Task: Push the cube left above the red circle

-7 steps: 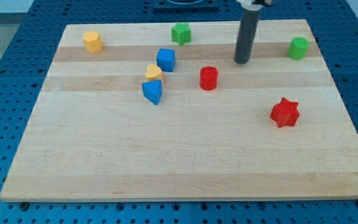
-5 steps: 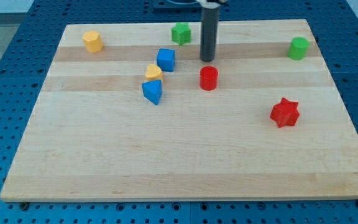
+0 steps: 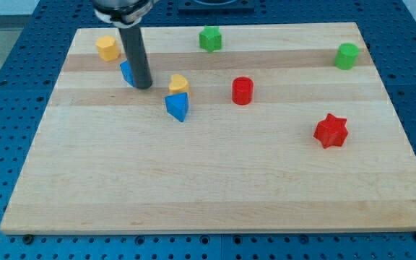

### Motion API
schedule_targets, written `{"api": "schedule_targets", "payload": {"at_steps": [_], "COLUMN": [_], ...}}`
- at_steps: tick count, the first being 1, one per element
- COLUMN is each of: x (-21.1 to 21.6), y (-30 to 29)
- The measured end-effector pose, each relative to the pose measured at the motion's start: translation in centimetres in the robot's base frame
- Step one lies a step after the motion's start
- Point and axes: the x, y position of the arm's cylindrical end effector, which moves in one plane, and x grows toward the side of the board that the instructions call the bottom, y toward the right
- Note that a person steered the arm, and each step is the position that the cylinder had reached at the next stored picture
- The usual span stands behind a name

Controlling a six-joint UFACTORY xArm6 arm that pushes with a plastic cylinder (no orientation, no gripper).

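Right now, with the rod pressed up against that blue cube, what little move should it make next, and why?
Probably stop pushing and lift clear. My tip sits against the right side of the blue cube, which already lies well left of the red circle and a bit higher in the view. More pushing would likely drive it toward the yellow block.

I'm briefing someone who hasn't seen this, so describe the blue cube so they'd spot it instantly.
Start at the wooden board's top-left corner, where a yellow block sits. Just right and below it, the blue cube peeks out left of my tip. The blue wedge-like block lies apart, farther right.
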Motion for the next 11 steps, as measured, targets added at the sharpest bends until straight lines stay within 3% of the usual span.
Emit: {"api": "schedule_targets", "payload": {"at_steps": [1, 2, 3, 4, 5, 7, 10, 11], "x": [5.0, 5.9, 3.7, -2.3, -5.7, -5.0, -4.5, -4.5], "y": [-2.1, -3.0, -4.5, -5.0, -5.0, -3.0, 20.5, 24.7]}}
